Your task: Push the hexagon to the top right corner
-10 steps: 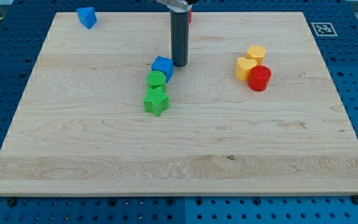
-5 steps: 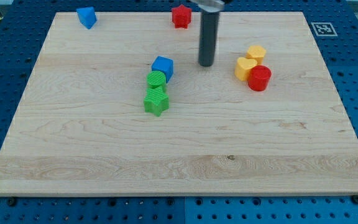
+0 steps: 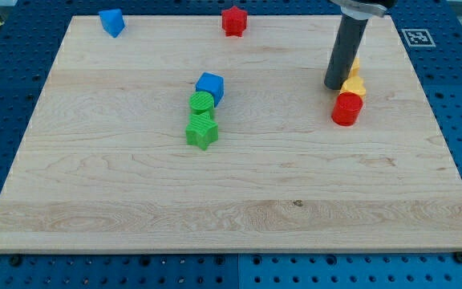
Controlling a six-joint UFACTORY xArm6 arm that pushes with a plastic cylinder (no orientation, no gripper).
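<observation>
My tip rests on the board at the view's right, touching the left side of the yellow blocks. The yellow hexagon is mostly hidden behind the rod; only a sliver shows at the rod's right edge. A yellow heart-like block sits just right of the tip. A red cylinder lies right below it, touching it.
A blue cube, a green cylinder and a green star form a column near the middle. A red star and a blue block lie at the top edge. A marker tag is at the top right corner.
My tip has swept right from beside the blue cube to the yellow blocks. The yellow blocks and the red cylinder have shifted to the right.
</observation>
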